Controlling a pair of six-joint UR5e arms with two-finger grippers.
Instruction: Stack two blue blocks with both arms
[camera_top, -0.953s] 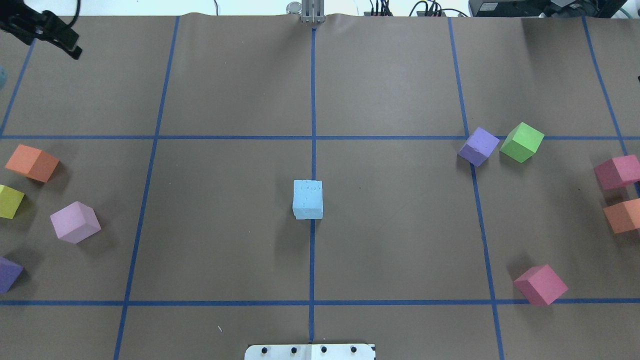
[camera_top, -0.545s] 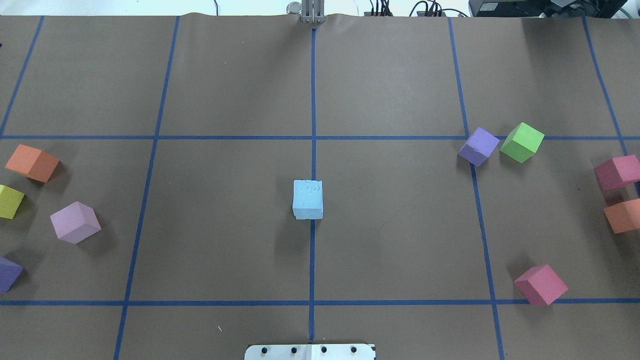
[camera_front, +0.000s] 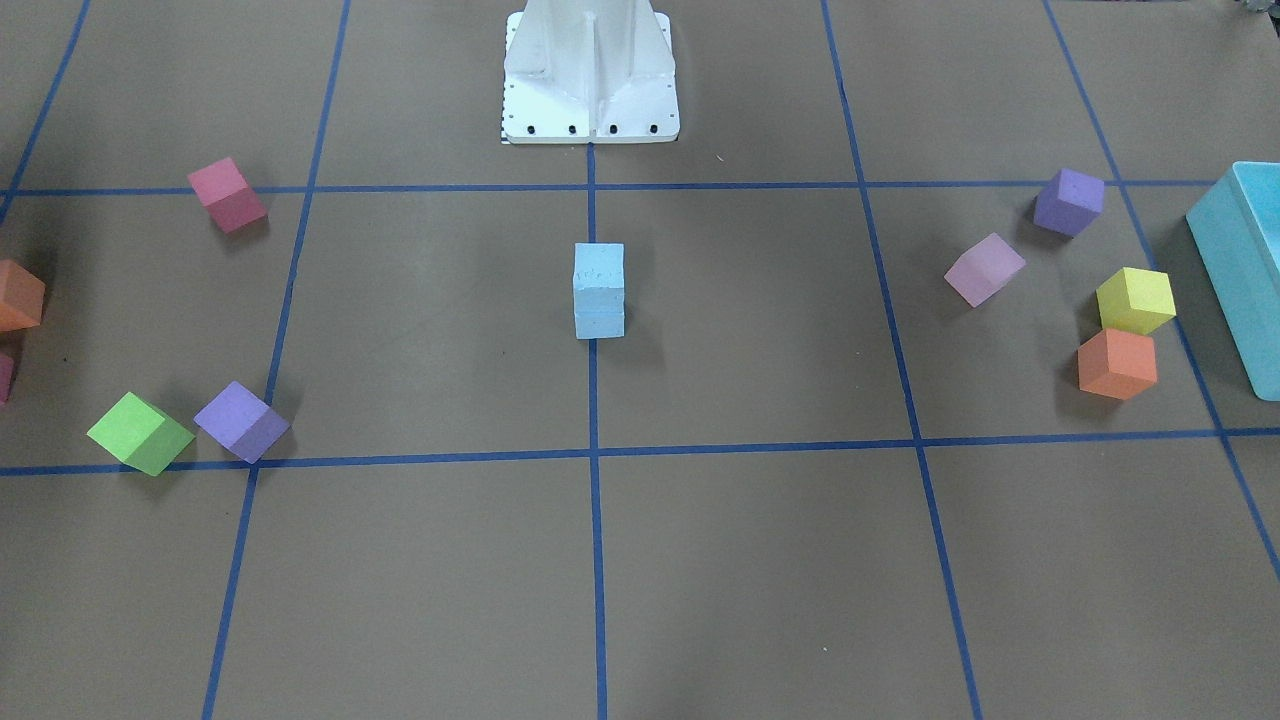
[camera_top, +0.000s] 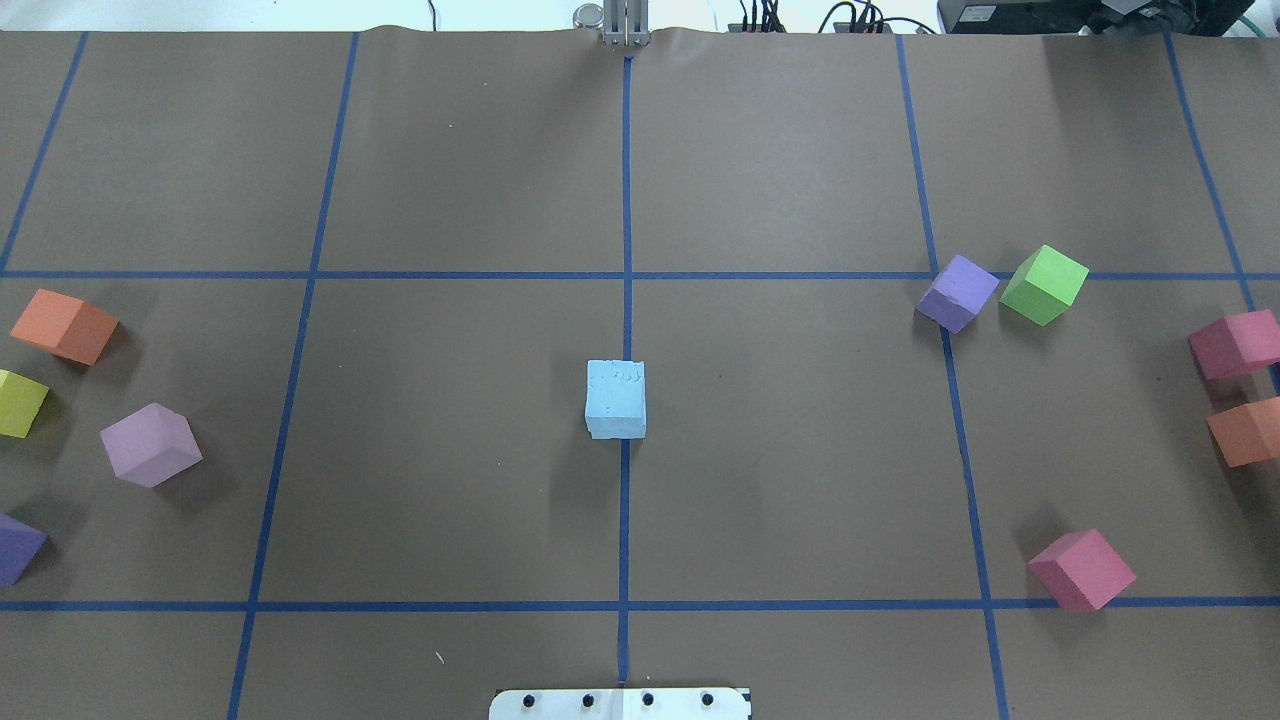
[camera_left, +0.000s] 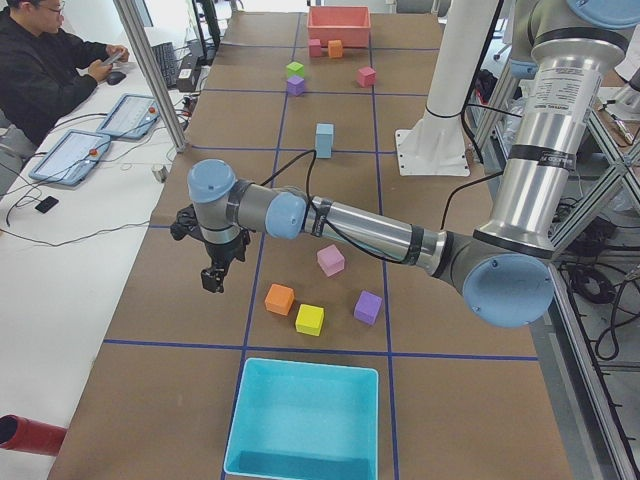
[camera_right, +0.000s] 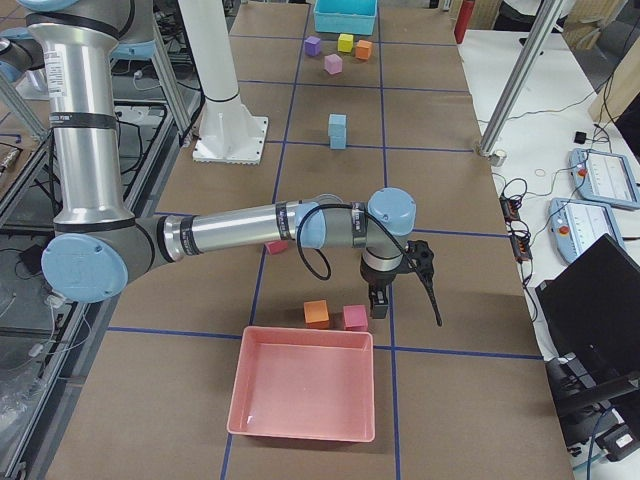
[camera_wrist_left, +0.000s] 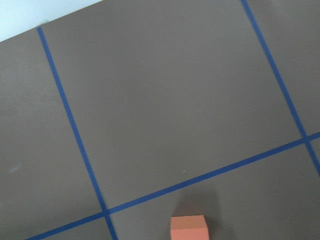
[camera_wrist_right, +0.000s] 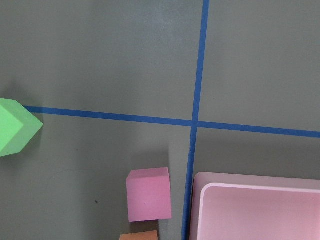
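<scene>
The two pale blue blocks stand stacked, one squarely on the other, on the table's centre line: upper block (camera_front: 599, 268), lower block (camera_front: 599, 316). The stack (camera_top: 615, 398) also shows from overhead, in the exterior left view (camera_left: 324, 140) and in the exterior right view (camera_right: 338, 131). My left gripper (camera_left: 212, 280) hangs far from the stack near the table's far left side. My right gripper (camera_right: 378, 304) hangs far to the right, over a pink cube. Both show only in the side views, so I cannot tell if they are open. Neither wrist view shows fingers.
Coloured cubes lie at both sides: orange (camera_top: 64, 325), yellow (camera_top: 20, 402), pink-lilac (camera_top: 150, 444), purple (camera_top: 958, 291), green (camera_top: 1044, 284), pink (camera_top: 1081, 569). A turquoise bin (camera_front: 1232, 262) stands at the left end, a pink bin (camera_right: 305, 331) at the right end. An operator (camera_left: 45, 60) sits beside the table.
My left gripper, at the overhead view's top left corner a second ago, has moved out of that view. The blue stack and the other cubes have not moved.
</scene>
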